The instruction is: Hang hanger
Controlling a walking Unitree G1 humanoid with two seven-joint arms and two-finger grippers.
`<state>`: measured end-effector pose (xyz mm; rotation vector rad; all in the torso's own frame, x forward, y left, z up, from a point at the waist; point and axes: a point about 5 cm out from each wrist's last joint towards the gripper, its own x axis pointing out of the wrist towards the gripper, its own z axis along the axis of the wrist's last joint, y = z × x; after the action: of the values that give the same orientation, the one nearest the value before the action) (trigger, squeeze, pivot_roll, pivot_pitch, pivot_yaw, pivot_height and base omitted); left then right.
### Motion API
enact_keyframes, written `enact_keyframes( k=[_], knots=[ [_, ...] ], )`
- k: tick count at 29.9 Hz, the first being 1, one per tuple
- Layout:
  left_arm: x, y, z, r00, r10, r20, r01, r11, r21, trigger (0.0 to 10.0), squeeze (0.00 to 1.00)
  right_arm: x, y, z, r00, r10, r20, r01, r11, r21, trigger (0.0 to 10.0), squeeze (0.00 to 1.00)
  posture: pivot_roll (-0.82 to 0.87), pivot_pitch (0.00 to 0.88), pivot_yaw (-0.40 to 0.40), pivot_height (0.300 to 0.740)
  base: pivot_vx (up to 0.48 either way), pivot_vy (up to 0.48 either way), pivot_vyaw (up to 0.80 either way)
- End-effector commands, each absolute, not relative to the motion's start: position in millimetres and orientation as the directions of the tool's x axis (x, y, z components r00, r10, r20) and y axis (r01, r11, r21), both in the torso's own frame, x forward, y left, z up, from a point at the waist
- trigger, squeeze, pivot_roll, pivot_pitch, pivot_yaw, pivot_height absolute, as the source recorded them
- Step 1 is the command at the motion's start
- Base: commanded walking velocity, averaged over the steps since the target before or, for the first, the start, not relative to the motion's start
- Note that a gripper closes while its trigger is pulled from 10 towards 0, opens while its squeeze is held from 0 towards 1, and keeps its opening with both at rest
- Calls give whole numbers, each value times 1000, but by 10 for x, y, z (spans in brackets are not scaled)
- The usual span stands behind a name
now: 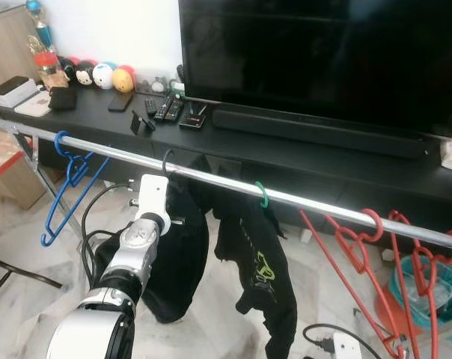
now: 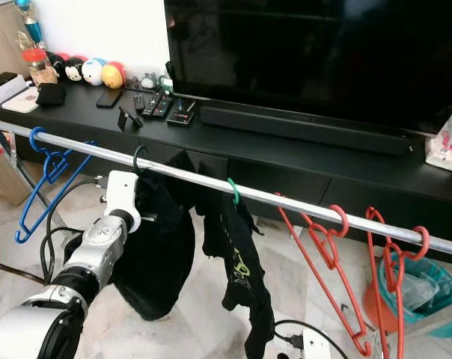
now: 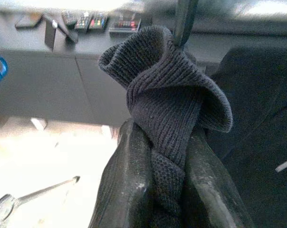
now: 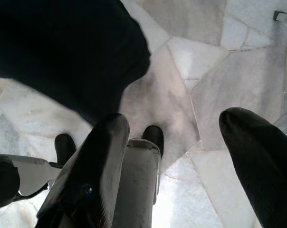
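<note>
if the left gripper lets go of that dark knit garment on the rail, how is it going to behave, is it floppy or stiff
Probably floppy: the dark knit garment bunches into soft folds between the left gripper fingers. It likely sags and swings from its black hanger on the rail rather than holding shape. Ribbed fabric should grip, not slip.

**No legible text in view**

The only printed mark is a yellow-green graphic on the black shirt (image 1: 257,258) hanging from the green hanger (image 1: 263,196) on the metal rail (image 1: 211,178); its shapes are too small and folded to read as letters. The remote controls (image 1: 166,108) on the far TV console (image 1: 301,146) carry buttons, but no label on them can be made out.
</note>
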<state>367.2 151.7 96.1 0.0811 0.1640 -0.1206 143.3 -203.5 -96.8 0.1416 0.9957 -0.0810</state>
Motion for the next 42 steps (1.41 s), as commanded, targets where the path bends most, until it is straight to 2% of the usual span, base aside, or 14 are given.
enact_keyframes(
  k=[1,5,13,22,23,24,25,26,42],
  knots=[
    [3736,1526,1047,979,-107,-171,128,985,116,10000,0,1461,-1998,-968,536,-7,-844,137,987,79,10000,0,17,0,-14,740,0,0,0],
    [3749,1567,1030,974,-82,-209,109,986,126,10000,0,1543,-1917,-950,548,-1,-836,131,988,85,10000,0,11,0,-17,740,0,0,0],
    [3615,1706,799,958,-51,-282,94,985,142,10000,0,1521,-1883,-960,553,6,-833,120,989,87,10000,0,19,0,-26,740,0,0,0],
    [3527,1782,717,962,-55,-267,98,984,150,10000,0,1509,-1857,-967,550,9,-835,115,990,87,10000,0,25,0,-27,740,0,0,0],
    [3509,1804,719,968,-53,-245,90,986,143,10000,212,1515,-1872,-964,550,8,-835,116,990,86,10000,0,28,0,-28,740,0,0,0],
    [3503,1809,721,970,-53,-236,89,985,145,10000,502,1517,-1873,-963,550,8,-835,114,990,85,10000,0,28,0,-29,740,0,0,0],
    [3499,1811,722,971,-54,-231,90,985,147,10000,502,1518,-1873,-963,550,9,-835,113,990,85,10000,0,28,0,-29,740,0,0,0],
    [3496,1810,725,973,-55,-223,89,985,145,10000,1000,1519,-1875,-962,550,9,-835,114,990,86,10000,0,31,0,-30,740,0,0,0],
    [3478,1824,857,993,-70,-100,81,991,109,10000,1000,1522,-1882,-959,552,8,-834,115,990,85,10000,0,36,0,-30,740,0,0,0]
  ],
)
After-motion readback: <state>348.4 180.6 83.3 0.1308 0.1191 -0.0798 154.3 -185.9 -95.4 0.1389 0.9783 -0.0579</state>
